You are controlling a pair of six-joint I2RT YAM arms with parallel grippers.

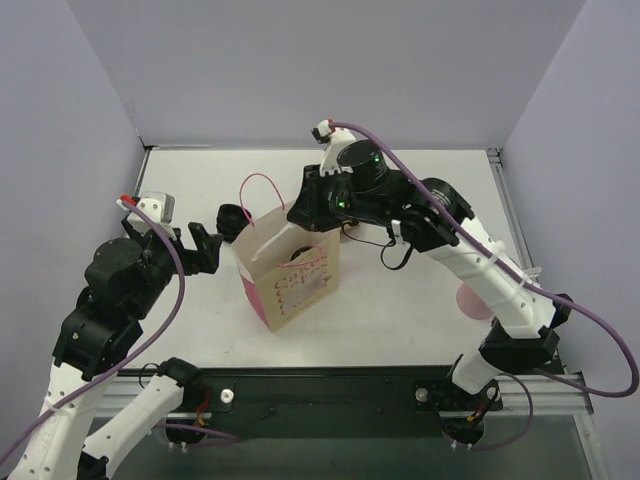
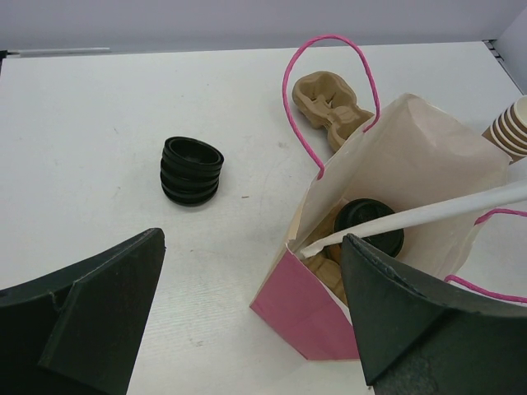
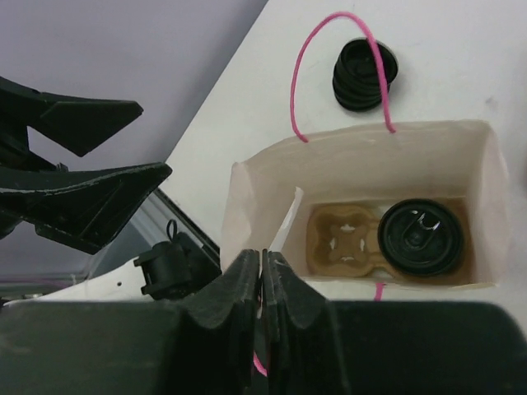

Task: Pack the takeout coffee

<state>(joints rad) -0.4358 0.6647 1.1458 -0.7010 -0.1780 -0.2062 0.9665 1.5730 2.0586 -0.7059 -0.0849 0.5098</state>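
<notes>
Heads up, your takeout coffee (image 3: 421, 237) sits upright down inside the bag (image 3: 247, 189) — centre right of the right wrist view, just up-right of your clenched right gripper (image 3: 262, 267); the left gripper (image 2: 251, 247) gapes wide beside the bag — right arm's nearer.

Soft, even light from above fills all 3 views, keeping the white table (image 1: 420, 290) bright, with only faint, short shadows beside the paper bag (image 1: 290, 275). In the 2 wrist views the near black fingers (image 2: 90, 321) look dark and slightly blurred.
</notes>
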